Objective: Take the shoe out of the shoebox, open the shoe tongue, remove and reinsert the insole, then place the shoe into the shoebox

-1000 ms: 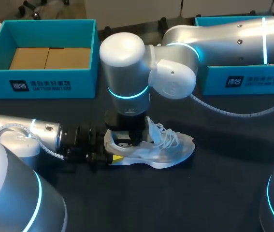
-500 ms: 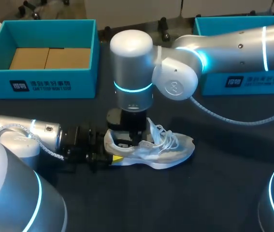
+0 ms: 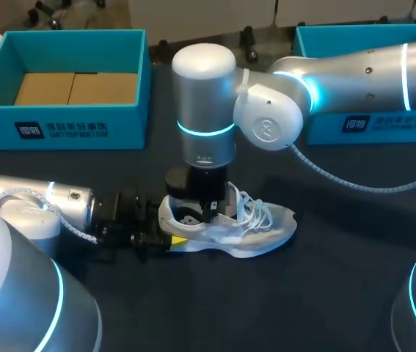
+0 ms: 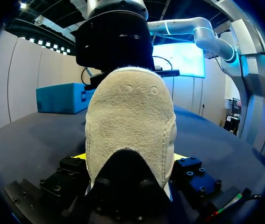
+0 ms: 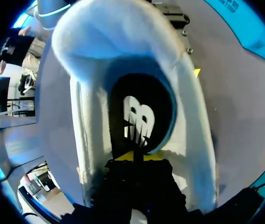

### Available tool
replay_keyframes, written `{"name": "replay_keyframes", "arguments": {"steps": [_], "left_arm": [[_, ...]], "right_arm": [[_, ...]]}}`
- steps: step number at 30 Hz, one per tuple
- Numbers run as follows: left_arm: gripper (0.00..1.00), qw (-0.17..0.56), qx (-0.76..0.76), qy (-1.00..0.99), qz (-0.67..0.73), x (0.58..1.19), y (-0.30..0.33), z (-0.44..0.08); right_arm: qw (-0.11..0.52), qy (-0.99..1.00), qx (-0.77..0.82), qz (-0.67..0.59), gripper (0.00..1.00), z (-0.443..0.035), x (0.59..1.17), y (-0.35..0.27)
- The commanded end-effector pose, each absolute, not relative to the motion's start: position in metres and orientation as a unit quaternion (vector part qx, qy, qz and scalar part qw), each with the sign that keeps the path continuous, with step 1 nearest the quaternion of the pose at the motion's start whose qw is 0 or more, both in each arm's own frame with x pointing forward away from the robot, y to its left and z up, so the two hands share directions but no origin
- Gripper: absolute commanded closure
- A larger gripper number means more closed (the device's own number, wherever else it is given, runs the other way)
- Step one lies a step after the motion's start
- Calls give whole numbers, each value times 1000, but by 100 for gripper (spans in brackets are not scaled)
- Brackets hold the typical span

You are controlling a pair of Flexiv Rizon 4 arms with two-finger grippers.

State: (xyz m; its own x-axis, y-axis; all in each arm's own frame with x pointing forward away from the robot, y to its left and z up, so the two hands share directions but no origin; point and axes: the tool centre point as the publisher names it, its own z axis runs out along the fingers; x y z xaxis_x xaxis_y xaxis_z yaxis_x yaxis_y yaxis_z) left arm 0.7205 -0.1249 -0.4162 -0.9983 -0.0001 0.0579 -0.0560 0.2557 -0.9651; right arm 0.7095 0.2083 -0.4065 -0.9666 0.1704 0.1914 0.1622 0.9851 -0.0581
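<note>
A white shoe (image 3: 266,227) lies on its sole on the dark table, toe to the right. My left gripper (image 3: 169,236) lies low at its heel. The left wrist view shows the fuzzy heel (image 4: 130,121) filling the gap between both fingers of my left gripper (image 4: 128,158), so it is shut on the shoe. My right gripper (image 3: 209,209) points straight down into the shoe's mouth, just behind the raised tongue (image 3: 231,196). In the right wrist view my right gripper (image 5: 136,156) has its yellow tips together on the black insole (image 5: 139,107). Whether they pinch it is hidden.
A teal shoebox (image 3: 61,128) with a cardboard liner stands at the back left. A second teal box (image 3: 369,121) stands at the back right, partly behind my right arm. A grey cable (image 3: 354,176) trails over the table right of the shoe.
My right arm has shifted a little to the right over the shoe, and its fingers have shut inside the shoe's mouth. The left arm and the shoe have stayed put.
</note>
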Motion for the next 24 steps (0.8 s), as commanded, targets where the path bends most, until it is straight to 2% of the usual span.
{"name": "replay_keyframes", "arguments": {"steps": [1,24], "left_arm": [[100,22,19,-792,609,723,-124,-416],[100,22,19,-792,609,723,-124,-416]], "right_arm": [[93,-992,-82,22,100,-413,691,195],[24,-997,-60,29,100,-359,720,187]]}}
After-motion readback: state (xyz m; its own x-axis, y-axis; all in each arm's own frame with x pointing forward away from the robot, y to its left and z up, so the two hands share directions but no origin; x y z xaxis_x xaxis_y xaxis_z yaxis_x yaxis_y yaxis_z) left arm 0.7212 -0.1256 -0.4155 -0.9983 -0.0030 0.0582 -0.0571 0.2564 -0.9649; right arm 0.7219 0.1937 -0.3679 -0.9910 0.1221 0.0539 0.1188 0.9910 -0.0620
